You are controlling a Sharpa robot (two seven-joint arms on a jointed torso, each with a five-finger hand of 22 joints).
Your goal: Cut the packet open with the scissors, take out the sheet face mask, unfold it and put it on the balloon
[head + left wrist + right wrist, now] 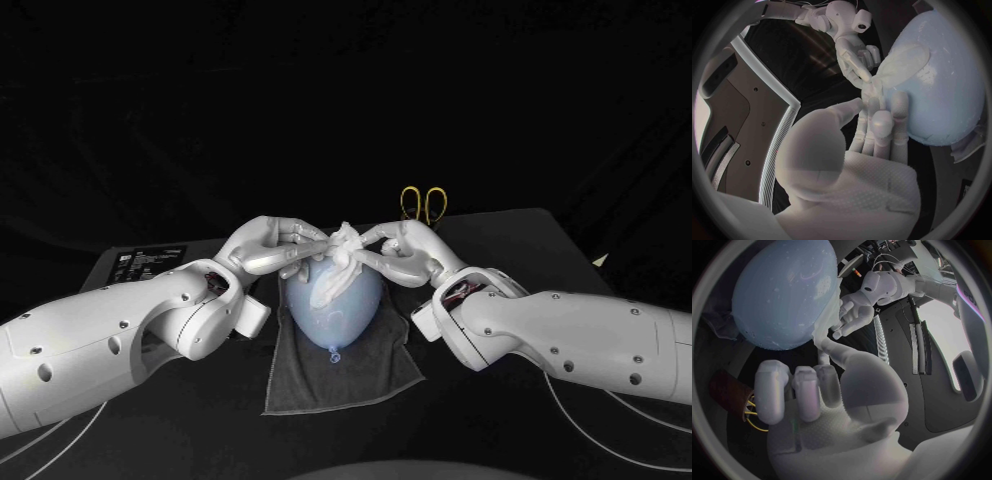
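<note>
Black table (534,240), dark grey cloth (310,385) at its middle, pale blue balloon (335,310) on the cloth's far half, left hand (274,245) and right hand (404,245) both pinching the crumpled white sheet mask (343,245) at the balloon's far end, yellow-handled scissors (423,203) by the table's far edge.

table (519,240): black | backdrop (346,80): plain black | light: dim
</note>
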